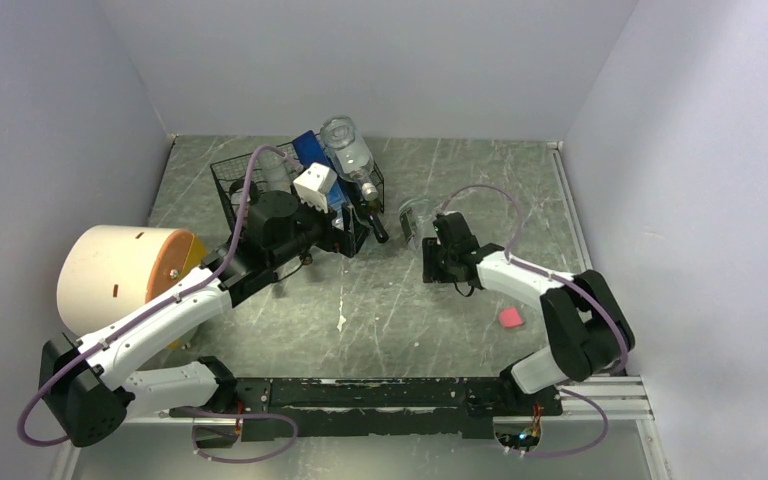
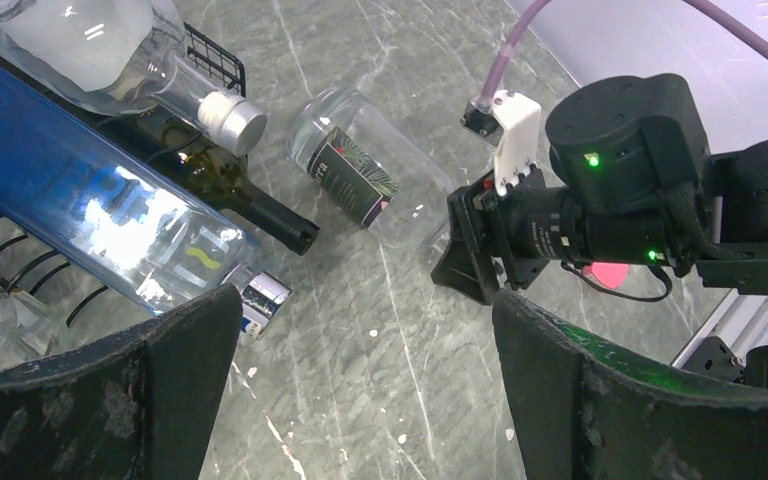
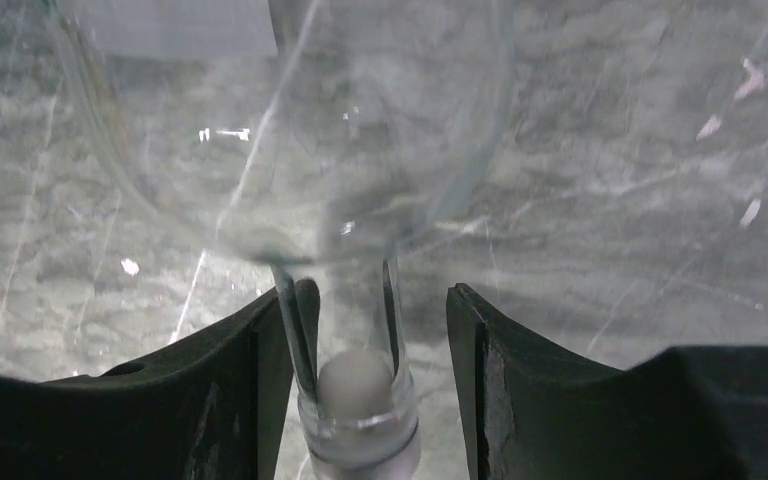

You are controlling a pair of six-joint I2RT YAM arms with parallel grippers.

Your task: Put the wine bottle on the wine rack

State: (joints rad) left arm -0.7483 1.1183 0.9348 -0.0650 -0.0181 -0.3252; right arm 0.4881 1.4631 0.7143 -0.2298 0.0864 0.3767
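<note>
Just right of the wine rack (image 1: 228,190), the right end effector (image 3: 380,290) stood part open around the neck of a clear wine bottle (image 2: 355,175) lying on the worktop (image 1: 400,310), one finger clear of the glass. The left end effector (image 2: 365,300) gaped wide and empty at the rack's right side. On the rack lay a blue bottle (image 2: 70,180), a dark bottle (image 2: 250,200) and a frosted bottle (image 2: 80,40).

Soft even light; glare on the blurred bottle (image 3: 290,120).
</note>
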